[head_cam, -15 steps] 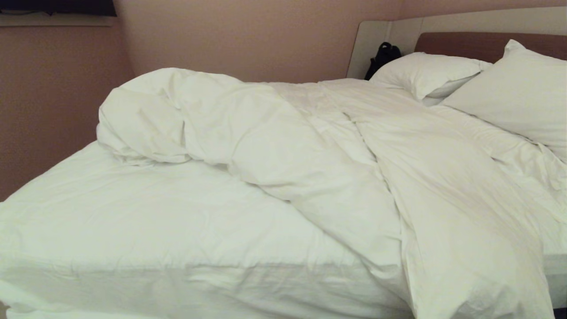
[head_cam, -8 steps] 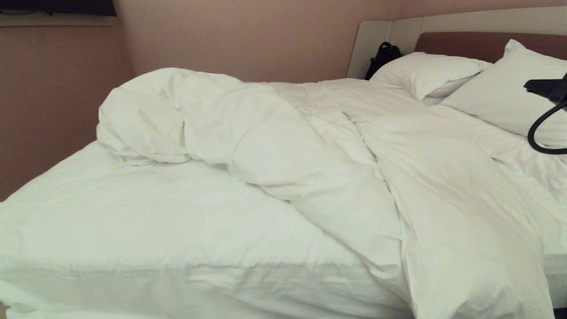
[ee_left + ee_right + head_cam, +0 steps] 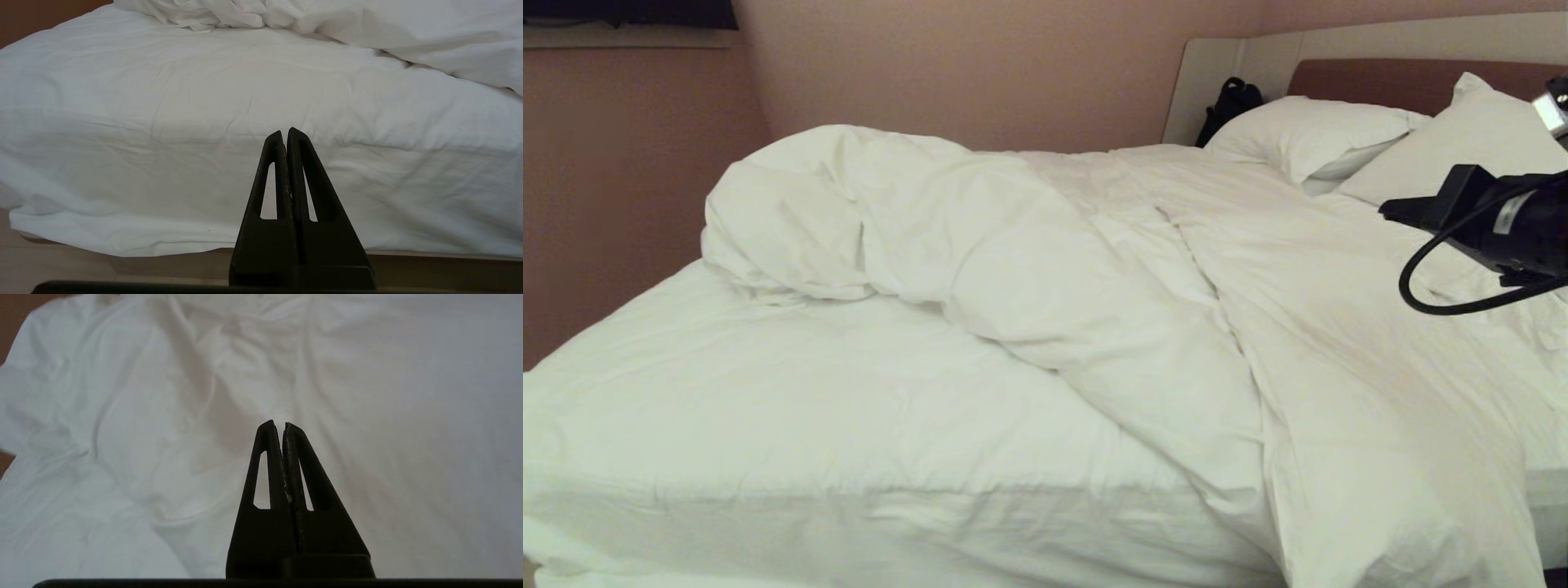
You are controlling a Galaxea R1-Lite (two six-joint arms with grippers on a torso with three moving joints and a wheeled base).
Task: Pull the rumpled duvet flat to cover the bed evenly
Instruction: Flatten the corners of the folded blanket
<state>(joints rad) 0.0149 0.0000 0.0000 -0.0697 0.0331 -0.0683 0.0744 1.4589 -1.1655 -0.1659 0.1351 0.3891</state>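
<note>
Pink-beige walls (image 3: 1013, 65) enclose the bed (image 3: 768, 408), whose fitted sheet lies bare across the 8 o'clock area of the head view. The duvet (image 3: 1094, 269) is bunched in a ridge running from 10 o'clock toward 5 o'clock, draping over the near mattress edge. Two pillows (image 3: 1307, 135) rest at 2 o'clock against the headboard (image 3: 1380, 49), with a black bag (image 3: 1229, 102) beside them. The right gripper (image 3: 282, 426) hovers over the duvet at 3 o'clock, jaws pressed together, holding nothing. The left gripper (image 3: 284, 132), also fully closed and empty, points at the mattress side.
</note>
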